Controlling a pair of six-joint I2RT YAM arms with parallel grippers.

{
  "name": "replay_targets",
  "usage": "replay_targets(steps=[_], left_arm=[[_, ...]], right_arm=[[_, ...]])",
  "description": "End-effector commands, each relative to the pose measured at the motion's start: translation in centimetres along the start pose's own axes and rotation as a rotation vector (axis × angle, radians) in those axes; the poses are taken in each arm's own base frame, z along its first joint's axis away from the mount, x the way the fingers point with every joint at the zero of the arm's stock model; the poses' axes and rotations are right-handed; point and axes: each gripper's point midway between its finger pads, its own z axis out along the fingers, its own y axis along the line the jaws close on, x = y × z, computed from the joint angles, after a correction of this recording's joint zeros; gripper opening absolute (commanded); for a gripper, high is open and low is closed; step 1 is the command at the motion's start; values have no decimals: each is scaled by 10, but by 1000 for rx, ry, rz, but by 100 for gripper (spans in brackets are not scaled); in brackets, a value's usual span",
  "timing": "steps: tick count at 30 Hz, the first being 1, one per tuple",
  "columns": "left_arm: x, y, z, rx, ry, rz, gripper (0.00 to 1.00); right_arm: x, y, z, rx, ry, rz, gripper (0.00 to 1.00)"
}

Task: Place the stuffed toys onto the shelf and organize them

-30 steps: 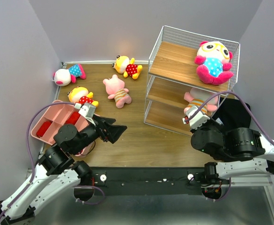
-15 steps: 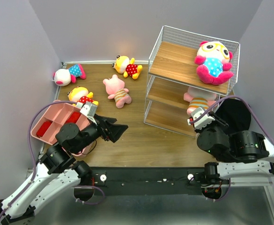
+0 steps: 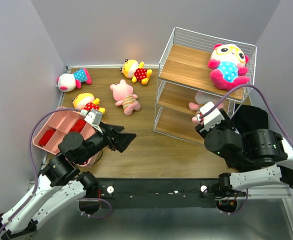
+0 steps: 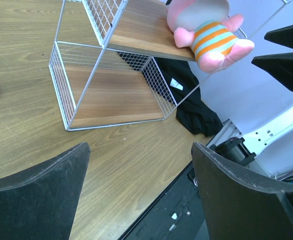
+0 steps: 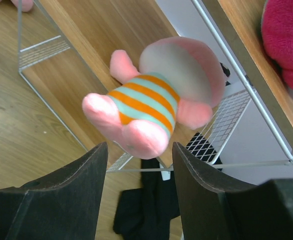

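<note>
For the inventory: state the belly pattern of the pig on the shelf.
Pig: orange and pale blue-green stripes; right wrist view.

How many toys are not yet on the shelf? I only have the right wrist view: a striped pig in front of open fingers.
Observer: Four lie on the table: the far white toy, the far yellow toy, the near yellow toy and a second pig.
Operator: And what is the left arm up to?
Observer: The left gripper hangs open and empty over the table, near a pink tray.
</note>
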Motion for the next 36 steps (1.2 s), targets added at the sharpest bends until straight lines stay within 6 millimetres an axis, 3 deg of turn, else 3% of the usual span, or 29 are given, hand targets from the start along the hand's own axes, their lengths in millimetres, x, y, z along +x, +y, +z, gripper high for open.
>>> replay_targets(steps=[1, 6, 8, 11, 13, 15, 18, 21, 28, 33, 36], left_arm=[[-1, 2, -4, -5, -8, 15, 93], [-6, 1, -7, -8, -23, 22, 93], [-6, 1, -8, -7, -26, 22, 93], [-7, 0, -9, -6, -27, 24, 93], [-7, 2, -10, -16, -28, 26, 93], [-9, 1, -12, -15, -34, 28, 93], [-12, 0, -13, -13, -43, 29, 93], [-12, 1, -12, -13, -45, 27, 93], [-8, 2, -10, -12, -43, 15, 93], [-2, 6, -6, -17, -33, 11, 93], [0, 7, -6, -27, -16, 18, 93]], right_arm=[[19, -11, -12, -59, 80, -52, 63], [8, -6, -12, -82, 81, -83, 62], [0, 4, -11, -124, 76, -111, 55], [-11, 34, -13, -279, 48, -123, 39], [-15, 61, -22, -443, 29, -126, 36], [-11, 76, -29, -544, 44, -125, 32], [10, 92, -25, -589, 133, -171, 29], [34, 94, -6, -542, 233, -239, 27], [40, 58, 21, -349, 292, -120, 26], [34, 76, 33, -368, 259, -83, 26], [41, 68, 46, -276, 306, -122, 26]])
